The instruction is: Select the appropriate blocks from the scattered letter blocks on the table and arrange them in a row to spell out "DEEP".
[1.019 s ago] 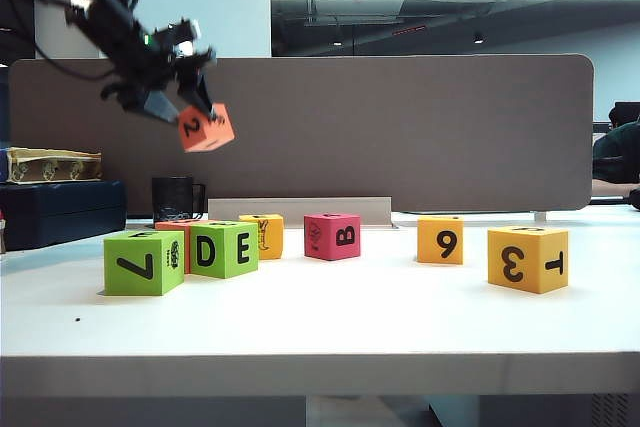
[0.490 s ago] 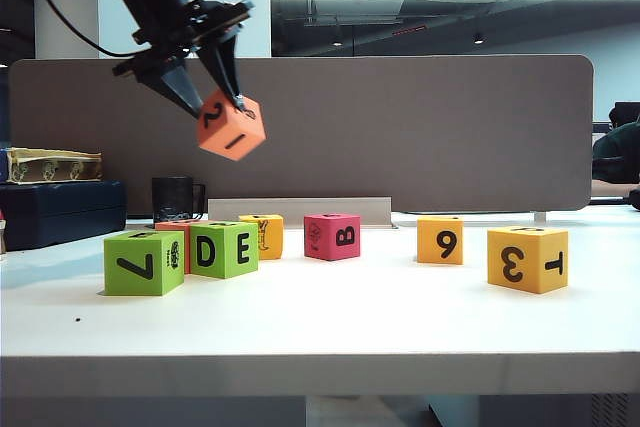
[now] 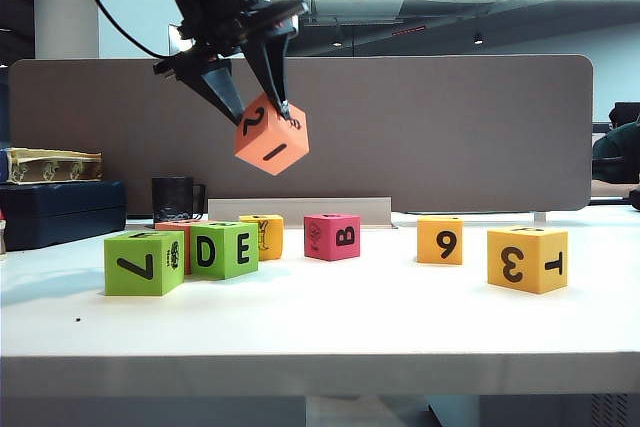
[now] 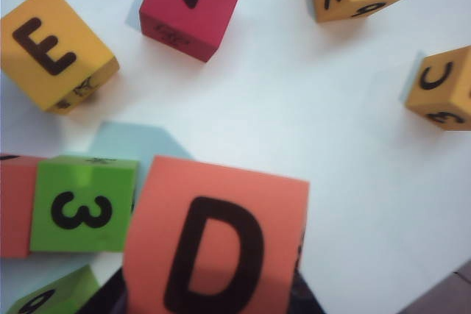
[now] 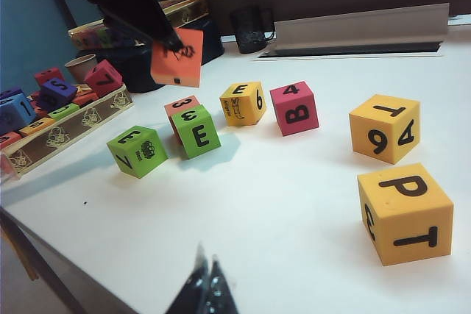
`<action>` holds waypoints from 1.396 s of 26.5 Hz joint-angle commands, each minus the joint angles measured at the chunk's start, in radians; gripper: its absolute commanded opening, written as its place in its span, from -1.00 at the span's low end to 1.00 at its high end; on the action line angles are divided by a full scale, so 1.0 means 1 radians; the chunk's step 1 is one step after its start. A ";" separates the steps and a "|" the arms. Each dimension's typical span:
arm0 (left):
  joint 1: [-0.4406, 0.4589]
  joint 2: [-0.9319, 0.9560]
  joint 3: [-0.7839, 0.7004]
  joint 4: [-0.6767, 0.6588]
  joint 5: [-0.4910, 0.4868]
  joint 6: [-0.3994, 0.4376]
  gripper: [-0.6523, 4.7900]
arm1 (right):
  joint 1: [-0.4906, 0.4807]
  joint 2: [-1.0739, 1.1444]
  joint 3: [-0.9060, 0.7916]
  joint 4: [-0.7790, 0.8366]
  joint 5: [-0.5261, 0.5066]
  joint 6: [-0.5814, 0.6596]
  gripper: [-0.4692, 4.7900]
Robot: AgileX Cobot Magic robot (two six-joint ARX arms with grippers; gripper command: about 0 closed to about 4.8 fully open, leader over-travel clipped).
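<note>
Fingers (image 3: 228,97) of the left gripper (image 3: 255,109) clamped on the salmon-orange block (image 3: 271,135), tilted in mid-air: black "2" on the side facing the room, big "D" (image 4: 213,255) toward the wrist camera. Well below it on the white table (image 3: 330,317): green "7" block (image 3: 143,262), green "D/E" block (image 3: 224,248), pink "B" block (image 3: 332,236); further right, yellow-orange "9" block (image 3: 440,239) and "3/T" block (image 3: 527,259). Right gripper (image 5: 204,288) well above the table, fingertips together, holding nothing.
</note>
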 commanded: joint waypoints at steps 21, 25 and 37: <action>-0.085 -0.023 -0.194 0.242 -0.126 -0.040 -0.12 | 0.000 -0.012 0.006 0.023 -0.019 0.001 -0.84; -0.092 -0.025 -0.247 0.237 -0.128 -0.062 -0.12 | 0.000 -0.012 0.006 0.023 -0.020 0.001 -0.84; -0.112 -0.031 -0.426 0.387 -0.160 -0.225 -0.12 | 0.000 -0.012 0.006 0.023 -0.022 0.001 -0.84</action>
